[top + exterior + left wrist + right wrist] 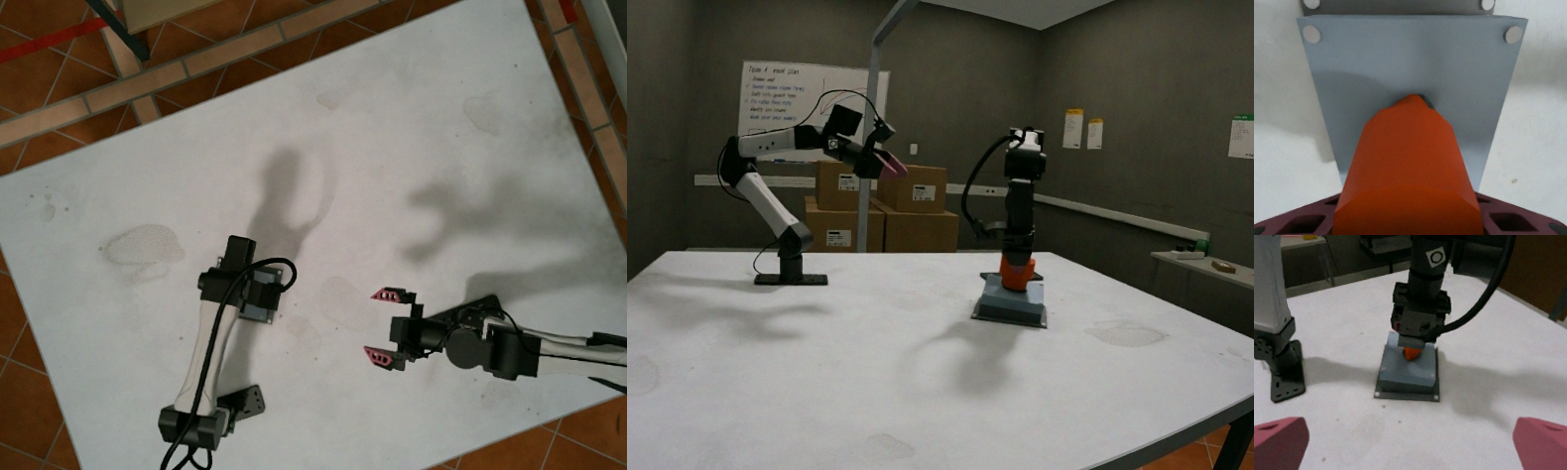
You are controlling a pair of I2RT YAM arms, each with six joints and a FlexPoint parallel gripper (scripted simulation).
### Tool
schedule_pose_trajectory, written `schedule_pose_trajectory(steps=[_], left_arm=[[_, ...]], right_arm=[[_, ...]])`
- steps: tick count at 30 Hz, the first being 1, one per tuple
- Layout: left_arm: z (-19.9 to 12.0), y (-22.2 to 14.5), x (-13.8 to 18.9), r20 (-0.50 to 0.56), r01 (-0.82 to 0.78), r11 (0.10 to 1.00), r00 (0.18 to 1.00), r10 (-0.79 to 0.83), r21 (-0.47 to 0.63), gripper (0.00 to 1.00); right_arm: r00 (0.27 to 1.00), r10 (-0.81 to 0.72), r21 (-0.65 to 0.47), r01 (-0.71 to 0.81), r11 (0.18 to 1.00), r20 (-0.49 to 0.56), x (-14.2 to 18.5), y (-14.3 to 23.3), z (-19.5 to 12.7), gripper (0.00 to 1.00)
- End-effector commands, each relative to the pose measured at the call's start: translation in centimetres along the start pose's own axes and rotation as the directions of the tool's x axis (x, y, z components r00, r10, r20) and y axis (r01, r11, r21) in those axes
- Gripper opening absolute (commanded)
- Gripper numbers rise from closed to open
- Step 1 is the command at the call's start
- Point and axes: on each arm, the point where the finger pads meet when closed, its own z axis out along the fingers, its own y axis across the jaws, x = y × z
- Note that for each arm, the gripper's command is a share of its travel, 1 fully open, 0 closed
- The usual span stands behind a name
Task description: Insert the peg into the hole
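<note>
The orange-red peg point(1016, 279) point(1409, 159) point(1412, 353) stands roughly upright at the middle of the blue-grey plate point(257, 313) point(996, 293) point(1354, 50) point(1399, 376), a raised block on a dark base. A thin dark sliver, perhaps the hole's edge, shows just right of the peg's far edge in the left wrist view. The peg hides the rest of the hole, so its depth cannot be told. My left gripper point(1017, 268) point(1408, 198) is shut on the peg above the plate. My right gripper point(372, 323) point(895, 169) point(1410, 426) is wide open and empty, high and away from the plate.
The left arm's base point(248, 402) point(1288, 379) stands on the white table point(354, 176) point(829, 379) beside the plate. The right arm's base point(790, 279) stands further off. A black cable point(294, 276) point(1488, 300) loops out from the left arm's wrist.
</note>
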Motion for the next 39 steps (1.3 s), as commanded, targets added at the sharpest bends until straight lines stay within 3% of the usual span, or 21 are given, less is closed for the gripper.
schedule_pose_trajectory(steps=[1, 39], left_arm=[[-1.7, -0.1, 0.8, -0.021, 0.016, 0.999, 1.000, -0.016, -0.032, 0.34], [-0.8, -0.3, 0.3, -0.023, -0.004, 0.999, 1.000, 0.003, -0.047, 0.34]], right_arm=[[1.000, 0.003, 0.012, -0.003, 1.000, -0.025, 0.7, -0.2, -0.2, 1.00], [1.000, 0.003, 0.012, -0.003, 1.000, -0.025, 0.7, -0.2, -0.2, 1.00]])
